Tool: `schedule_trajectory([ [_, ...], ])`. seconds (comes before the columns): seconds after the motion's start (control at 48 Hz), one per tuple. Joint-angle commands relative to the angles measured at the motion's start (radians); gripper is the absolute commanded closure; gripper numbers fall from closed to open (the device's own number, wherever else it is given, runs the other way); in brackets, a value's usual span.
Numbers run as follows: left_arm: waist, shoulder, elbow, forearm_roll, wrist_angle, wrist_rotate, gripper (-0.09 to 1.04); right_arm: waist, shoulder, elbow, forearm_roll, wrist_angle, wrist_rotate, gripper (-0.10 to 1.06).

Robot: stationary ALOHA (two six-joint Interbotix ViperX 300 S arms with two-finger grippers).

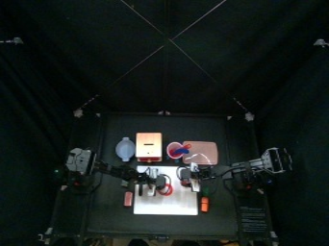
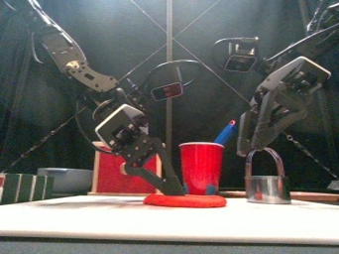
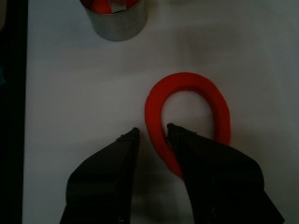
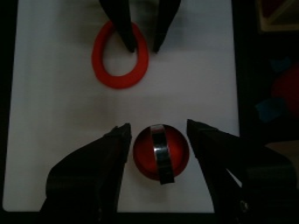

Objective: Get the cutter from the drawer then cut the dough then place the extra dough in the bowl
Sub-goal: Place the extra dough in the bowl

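- Nearest lay the flat red ring of leftover dough (image 2: 185,200), flat on the white cutting board (image 3: 59,105) close to its front edge.
- Its long axis ran straight away from the left tool (image 3: 153,133), with the loop's near end at the tips. The blue-grey two-handled bowl (image 1: 123,147) stood on the surface behind the board's left corner, so I judged the left arm the nearer one for the carry.
- Left tool: tips down at the board, jaws a narrow gap apart, one limb of the ring's near end between them (no firm pinch was evident, and the ring was not lifted).
- The round metal cutter with its wire handle (image 4: 160,156) stood upright on the board to the ring's right, apart from it, with a red disc of dough inside.
- Right tool (image 4: 158,125): above the cutter, jaws wide open to either side, holding nothing.
- Next, in my judgement: close on the ring, lift, swing back-left to the bowl. Soft dough could sag or tear.
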Motion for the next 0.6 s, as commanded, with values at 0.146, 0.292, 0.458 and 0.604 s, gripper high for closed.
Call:
schedule_trajectory([
  [0.146,0.003,-0.005,-0.002,-0.008,0.011,-0.002,0.35,-0.003,-0.009,-0.02,0.003,-0.003,0.0,0.09],
  [0.292,0.003,-0.035,-0.003,-0.006,-0.026,0.0,0.35,-0.005,-0.009,-0.018,0.003,-0.003,0.0,0.09],
  [0.458,0.0,-0.08,0.011,0.014,-0.077,0.003,0.36,-0.003,-0.011,-0.02,0.006,-0.003,0.0,0.09],
  [0.604,0.0,-0.087,0.015,0.021,-0.087,0.002,0.36,-0.003,-0.009,-0.018,0.006,-0.003,0.0,0.09],
])
